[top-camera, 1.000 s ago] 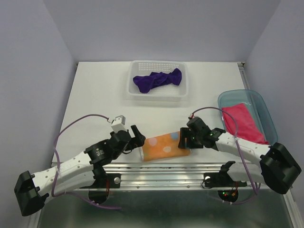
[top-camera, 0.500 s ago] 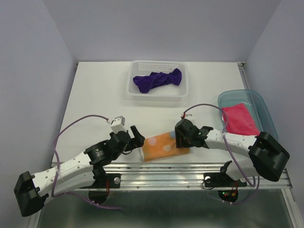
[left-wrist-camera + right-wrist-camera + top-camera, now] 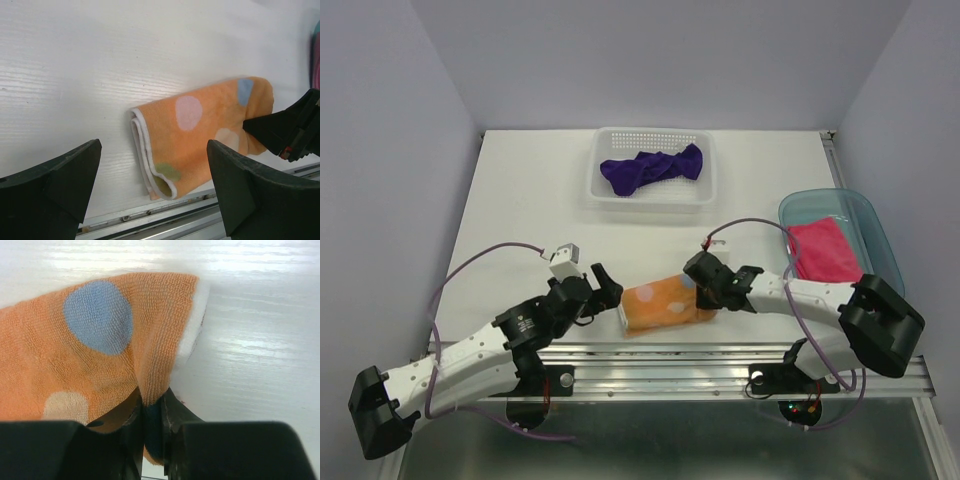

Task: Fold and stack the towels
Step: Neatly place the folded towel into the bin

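Orange towel [image 3: 660,306] long axis L-R, R pincer [image 3: 706,294] pinching its R end, L pincer [image 3: 611,292] wide open, empty.

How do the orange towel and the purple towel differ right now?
The orange towel lies folded flat on the table; the purple towel sits bunched in the basket. The right gripper pinches the orange towel; nothing touches the purple towel. Orange is dotted, purple plain. Both are soft cloth.

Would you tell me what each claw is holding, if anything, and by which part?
The right claw pinches the orange polka-dot towel by its end on the right arm's side. The left claw is open, holding nothing.
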Robot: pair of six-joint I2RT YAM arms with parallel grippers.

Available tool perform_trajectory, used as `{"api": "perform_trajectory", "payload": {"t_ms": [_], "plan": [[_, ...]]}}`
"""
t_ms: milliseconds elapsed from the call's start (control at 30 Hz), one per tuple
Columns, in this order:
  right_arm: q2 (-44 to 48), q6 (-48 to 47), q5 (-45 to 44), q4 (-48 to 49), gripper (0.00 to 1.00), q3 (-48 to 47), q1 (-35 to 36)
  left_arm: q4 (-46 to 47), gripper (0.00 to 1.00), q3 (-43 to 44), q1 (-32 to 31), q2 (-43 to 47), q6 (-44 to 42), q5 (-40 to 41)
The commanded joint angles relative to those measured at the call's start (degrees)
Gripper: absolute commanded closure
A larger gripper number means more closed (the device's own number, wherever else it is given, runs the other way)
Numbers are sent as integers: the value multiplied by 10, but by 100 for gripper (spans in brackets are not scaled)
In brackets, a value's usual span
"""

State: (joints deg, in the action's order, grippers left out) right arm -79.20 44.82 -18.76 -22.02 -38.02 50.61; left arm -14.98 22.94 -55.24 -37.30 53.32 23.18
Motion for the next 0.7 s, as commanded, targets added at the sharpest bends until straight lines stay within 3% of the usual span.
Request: {"api": "perform_trajectory", "payload": {"t_ms": [0, 233, 667], "plan": [[-8, 2, -130, -105, 99, -39, -1, 17, 1, -1, 5, -1, -15, 23], [-17, 20, -312, -164, 99, -128, -21, 38, 1, 24, 15, -44, -39, 27], [27, -72, -414, -160, 99, -213, -161, 77, 1, 84, 42, -109, -71, 23]]}}
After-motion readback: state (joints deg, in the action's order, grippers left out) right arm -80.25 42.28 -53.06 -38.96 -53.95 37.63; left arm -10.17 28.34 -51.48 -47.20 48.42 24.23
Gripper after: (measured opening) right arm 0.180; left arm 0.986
